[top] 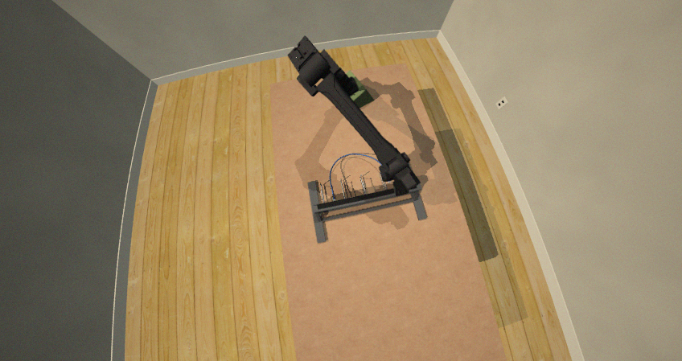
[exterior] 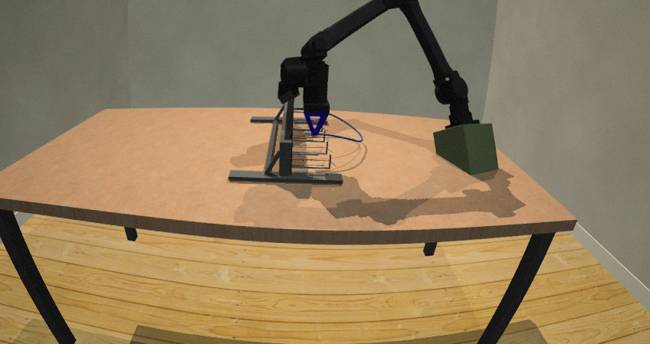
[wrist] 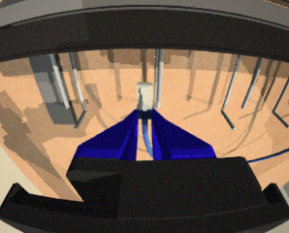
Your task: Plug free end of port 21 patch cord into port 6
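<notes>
My gripper (exterior: 314, 133) (wrist: 144, 115) is shut on the pale plug (wrist: 144, 96) at the cord's free end. The plug points toward the rack's panel (wrist: 144, 31) (top: 356, 198), with a visible gap between them. A metal rod (wrist: 158, 80) stands close to the plug's right in the wrist view. The blue cord (top: 354, 153) (exterior: 354, 128) (wrist: 275, 156) arcs from the gripper to the panel's other end. The rack (top: 321, 231) (exterior: 285, 158) stands upright on the table. The jacks and number plates are not visible, so the port in front of the plug cannot be told.
Several thin bent rods (exterior: 329, 162) (wrist: 227, 114) stick out from the panel on the cord's side. The arm's green base block (top: 362, 97) (exterior: 480, 149) stands at one end of the table (exterior: 150, 158). The wrist is close above the rack's top edge.
</notes>
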You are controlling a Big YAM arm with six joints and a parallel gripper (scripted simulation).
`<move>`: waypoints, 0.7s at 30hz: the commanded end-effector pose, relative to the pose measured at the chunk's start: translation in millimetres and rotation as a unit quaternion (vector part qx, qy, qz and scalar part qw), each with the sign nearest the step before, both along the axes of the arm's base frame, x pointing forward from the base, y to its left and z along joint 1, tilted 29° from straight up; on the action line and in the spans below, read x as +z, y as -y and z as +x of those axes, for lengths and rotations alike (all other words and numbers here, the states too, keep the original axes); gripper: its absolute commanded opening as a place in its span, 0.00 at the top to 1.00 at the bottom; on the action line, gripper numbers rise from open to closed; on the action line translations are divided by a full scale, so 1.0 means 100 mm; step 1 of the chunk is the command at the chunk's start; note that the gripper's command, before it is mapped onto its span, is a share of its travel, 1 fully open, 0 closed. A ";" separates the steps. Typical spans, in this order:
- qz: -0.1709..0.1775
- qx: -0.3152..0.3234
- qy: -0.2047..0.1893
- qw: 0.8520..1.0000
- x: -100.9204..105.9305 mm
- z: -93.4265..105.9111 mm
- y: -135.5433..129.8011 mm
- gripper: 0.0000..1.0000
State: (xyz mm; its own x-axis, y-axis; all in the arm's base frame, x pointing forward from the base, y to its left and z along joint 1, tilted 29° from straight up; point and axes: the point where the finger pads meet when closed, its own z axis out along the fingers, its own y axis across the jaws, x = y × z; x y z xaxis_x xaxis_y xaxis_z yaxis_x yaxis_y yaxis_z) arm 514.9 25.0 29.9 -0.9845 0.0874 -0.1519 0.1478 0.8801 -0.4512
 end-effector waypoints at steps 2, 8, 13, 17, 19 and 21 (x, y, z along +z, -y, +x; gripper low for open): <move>-0.001 0.004 0.003 1.000 -0.02 0.06 0.00 1.00; 0.000 0.003 0.009 1.000 0.04 0.16 0.01 1.00; 0.000 0.003 0.010 1.000 0.07 0.21 0.02 1.00; 0.000 0.002 0.011 1.000 0.10 0.29 0.03 1.00; 0.000 0.002 0.011 1.000 0.11 0.32 0.04 1.00; 0.000 0.001 0.011 1.000 0.12 0.35 0.04 1.00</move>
